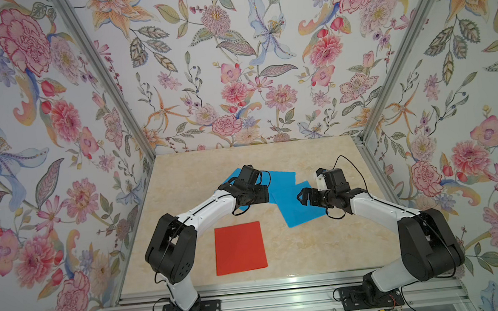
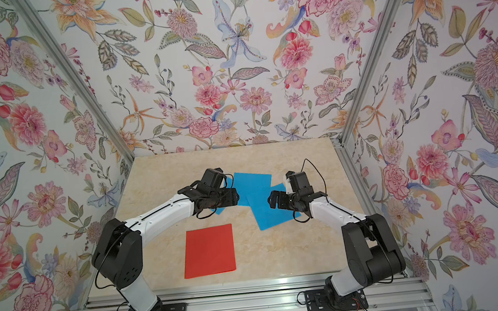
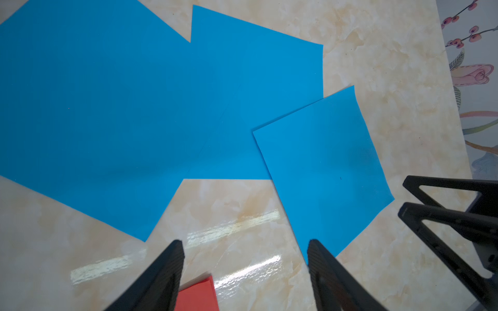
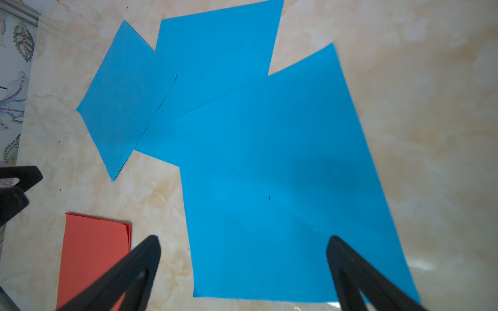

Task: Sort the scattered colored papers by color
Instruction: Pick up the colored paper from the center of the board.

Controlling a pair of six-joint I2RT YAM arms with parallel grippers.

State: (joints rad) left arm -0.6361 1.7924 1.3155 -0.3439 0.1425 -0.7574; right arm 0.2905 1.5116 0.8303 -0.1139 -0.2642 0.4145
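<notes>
Three sky-blue papers overlap at mid-table: a near-right one (image 1: pixel 299 207) (image 4: pixel 283 175), a far middle one (image 1: pixel 281 178) (image 3: pixel 256 80), and a left one (image 1: pixel 233 175) (image 3: pixel 323 167) mostly under my left wrist in both top views. A red-orange paper stack (image 1: pixel 239 247) (image 2: pixel 209 251) lies squared up near the front; its corner (image 3: pixel 196 296) shows by my left fingers. My left gripper (image 3: pixel 245 243) (image 1: pixel 258 197) hovers open over bare table between the blue sheets and the red stack. My right gripper (image 4: pixel 243 238) (image 1: pixel 301 196) hangs open above the near-right blue paper, holding nothing.
The beige marble table (image 1: pixel 328 248) is boxed in by floral walls on three sides, with an aluminium rail (image 1: pixel 254 286) along the front. The two grippers are close together; the right gripper's fingers (image 3: pixel 444 215) show in the left wrist view.
</notes>
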